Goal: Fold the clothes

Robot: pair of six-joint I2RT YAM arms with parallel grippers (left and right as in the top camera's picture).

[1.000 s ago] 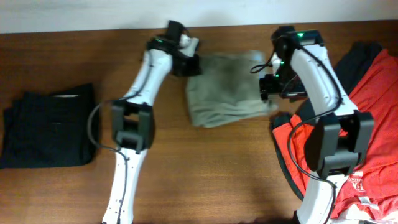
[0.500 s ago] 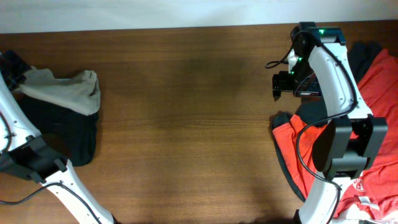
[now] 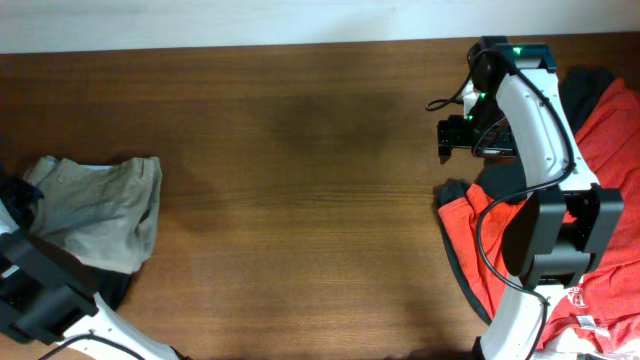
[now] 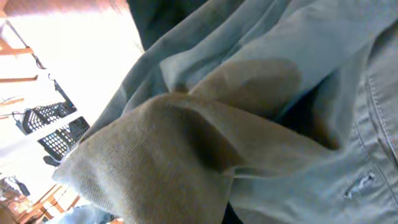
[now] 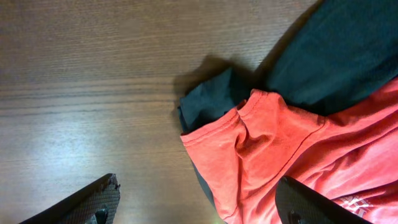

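Light khaki-beige cotton trousers at the left end of the brown wooden table, lower and flatter than half a second earlier, when they hung bunched near the far edge.
The white-and-black left arm has moved toward the near-left corner; the left gripper is buried in cloth in the wrist view, clamped on it. The right arm is unmoved, and the right gripper hangs with fingers spread wide above a red garment overlapping a dark one. The trousers lie folded in soft, rumpled layers, a dark strip showing at their near edge.
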